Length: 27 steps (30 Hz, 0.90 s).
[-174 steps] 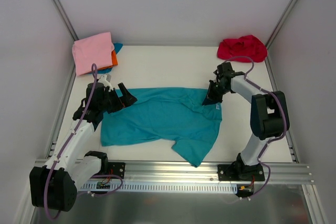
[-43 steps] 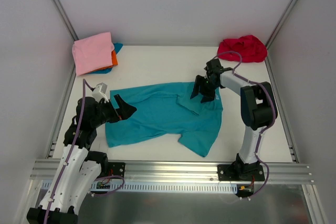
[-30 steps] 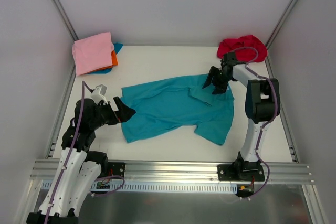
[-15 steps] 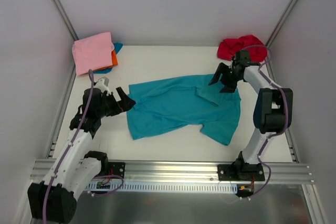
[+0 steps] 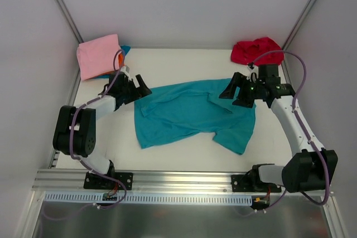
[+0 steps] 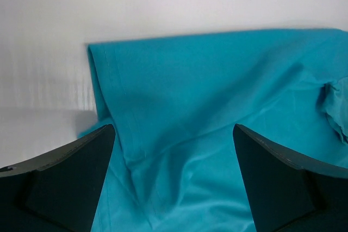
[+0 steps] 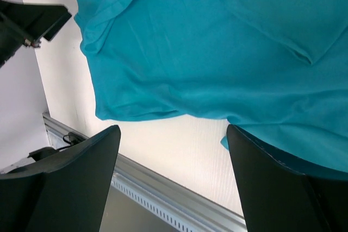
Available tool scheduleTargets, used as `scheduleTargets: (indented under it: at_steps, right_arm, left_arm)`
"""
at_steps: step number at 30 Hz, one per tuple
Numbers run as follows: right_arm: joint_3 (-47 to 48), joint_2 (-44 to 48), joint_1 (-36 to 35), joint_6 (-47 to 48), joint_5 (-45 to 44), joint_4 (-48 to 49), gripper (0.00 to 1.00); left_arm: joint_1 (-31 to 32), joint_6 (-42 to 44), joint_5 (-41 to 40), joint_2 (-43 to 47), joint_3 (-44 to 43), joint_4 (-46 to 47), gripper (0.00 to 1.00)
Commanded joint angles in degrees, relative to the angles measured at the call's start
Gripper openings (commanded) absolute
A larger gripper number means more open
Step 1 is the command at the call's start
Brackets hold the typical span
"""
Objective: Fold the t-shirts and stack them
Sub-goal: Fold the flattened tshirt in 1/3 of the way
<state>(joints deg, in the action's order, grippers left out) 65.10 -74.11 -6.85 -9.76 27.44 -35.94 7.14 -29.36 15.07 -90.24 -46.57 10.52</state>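
Two sets of jaws stand wide apart, neither gripping anything. The left gripper (image 5: 139,88) sits at the left edge of the teal t-shirt (image 5: 192,115) in the top view, and the right gripper (image 5: 235,94) hangs over its right side. That shirt lies spread but rumpled mid-frame on the white counter (image 5: 178,65). In the upper left of the frame a folded pink t-shirt (image 5: 99,54) tops an orange one (image 5: 120,61) and a blue one (image 5: 125,50). A red t-shirt (image 5: 257,51) lies crumpled at upper right.
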Motion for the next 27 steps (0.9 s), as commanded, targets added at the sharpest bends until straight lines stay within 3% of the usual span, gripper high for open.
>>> scheduleTargets:
  at_steps: [1, 10, 27]
  right_arm:
    - [-0.5, 2.8, 0.0, 2.3, 0.0, -4.1, 0.84]
    - [-1.0, 2.5, 0.0, 2.6, 0.6, -4.7, 0.84]
    - [-2.1, 0.9, 0.0, 2.6, 0.7, -3.0, 0.85]
  left_arm:
    - [0.3, 0.9, 1.6, -3.4, -4.3, 5.0, 0.92]
    - [0.5, 2.8, 1.3, -10.1, -9.2, 1.5, 0.91]
    - [0.5, 4.7, -3.0, -9.5, -6.6, -2.9, 0.92]
